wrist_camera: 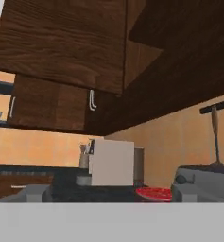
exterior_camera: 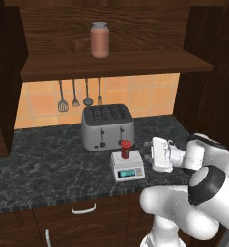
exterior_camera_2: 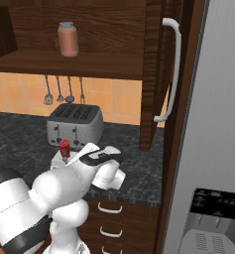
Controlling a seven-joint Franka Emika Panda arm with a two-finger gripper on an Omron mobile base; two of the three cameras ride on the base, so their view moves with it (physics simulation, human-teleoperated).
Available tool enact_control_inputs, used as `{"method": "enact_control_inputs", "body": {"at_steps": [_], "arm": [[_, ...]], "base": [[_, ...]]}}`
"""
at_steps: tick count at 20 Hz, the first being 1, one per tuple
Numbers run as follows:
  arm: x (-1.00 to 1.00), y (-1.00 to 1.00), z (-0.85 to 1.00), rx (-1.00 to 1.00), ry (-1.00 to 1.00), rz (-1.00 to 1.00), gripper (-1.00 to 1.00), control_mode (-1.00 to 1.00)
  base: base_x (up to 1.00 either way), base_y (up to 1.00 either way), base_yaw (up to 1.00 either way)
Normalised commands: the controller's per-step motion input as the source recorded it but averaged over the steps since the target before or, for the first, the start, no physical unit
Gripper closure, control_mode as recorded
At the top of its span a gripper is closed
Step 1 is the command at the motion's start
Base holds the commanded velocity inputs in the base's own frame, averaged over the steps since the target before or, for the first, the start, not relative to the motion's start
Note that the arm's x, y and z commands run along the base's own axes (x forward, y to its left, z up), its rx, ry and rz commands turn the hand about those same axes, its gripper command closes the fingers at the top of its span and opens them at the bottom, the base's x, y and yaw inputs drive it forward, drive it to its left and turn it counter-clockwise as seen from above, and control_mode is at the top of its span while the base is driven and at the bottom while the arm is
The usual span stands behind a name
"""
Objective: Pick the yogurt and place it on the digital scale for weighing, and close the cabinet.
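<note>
The yogurt (exterior_camera: 126,149), a small red cup with a dark band, stands upright on the digital scale (exterior_camera: 128,167), a white box with a blue-green display, in front of the toaster. My gripper (exterior_camera: 149,150) hovers just right of the cup, pointing at it, jaws open and holding nothing. From the right, the yogurt (exterior_camera_2: 64,148) peeks out behind my arm. In the hand view the yogurt's red top (wrist_camera: 153,194) lies low and near. The dark wooden cabinet (exterior_camera: 111,65) stands open, and its right door (exterior_camera_2: 156,74) with a long silver handle (exterior_camera_2: 173,69) is swung out.
A pinkish-brown jar (exterior_camera: 100,39) with a grey lid stands on the cabinet shelf. A silver toaster (exterior_camera: 107,126) sits behind the scale, and utensils (exterior_camera: 79,94) hang on the tiled wall. Drawers (exterior_camera: 84,208) run under the black counter (exterior_camera: 43,166). A grey fridge (exterior_camera_2: 213,149) stands at the right.
</note>
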Motion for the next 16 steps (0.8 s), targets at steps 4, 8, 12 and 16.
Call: {"method": "enact_control_inputs", "body": {"at_steps": [4, 8, 12, 16], "arm": [[-0.49, -0.01, 1.00, -0.07, -0.29, -0.15, -1.00, -1.00], [-0.51, 0.00, 0.96, -0.17, -0.28, -0.14, -1.00, -1.00], [-0.57, 0.07, 0.45, -0.38, -0.41, -0.43, -1.00, -1.00], [-0.36, 0.03, 0.51, -0.31, -0.39, -0.63, -1.00, -1.00]], "base": [[0.00, 0.00, 0.00], [0.00, 0.00, 0.00], [0.00, 0.00, 0.00], [0.00, 0.00, 0.00]]}}
